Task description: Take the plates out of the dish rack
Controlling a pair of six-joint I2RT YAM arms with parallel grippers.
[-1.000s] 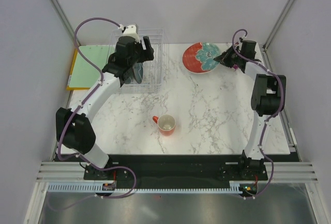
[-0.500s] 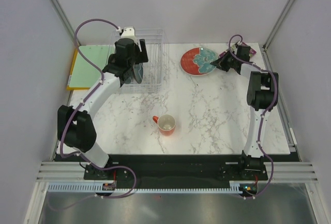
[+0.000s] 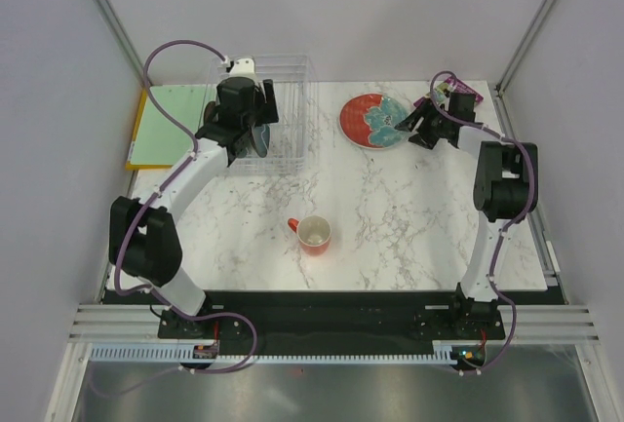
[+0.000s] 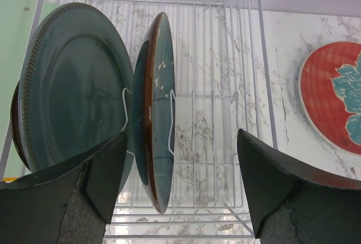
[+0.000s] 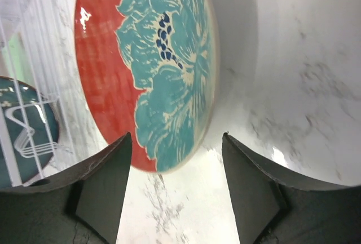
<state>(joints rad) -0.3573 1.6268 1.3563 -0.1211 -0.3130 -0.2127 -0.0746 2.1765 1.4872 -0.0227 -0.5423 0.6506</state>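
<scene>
Bright even light; small glare on red plate (image 5: 107,86).

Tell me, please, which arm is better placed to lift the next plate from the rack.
Left. The left claw hangs open at the dish rack, facing the teal plates; the right claw is open beside the red plate, away from the rack.

Glossy glazed red-and-teal plate (image 5: 146,69), shiny dark teal plates (image 4: 73,86), white wire dish rack (image 3: 292,100), smooth marble-look tabletop (image 3: 409,217), matt green board (image 3: 166,128).
</scene>
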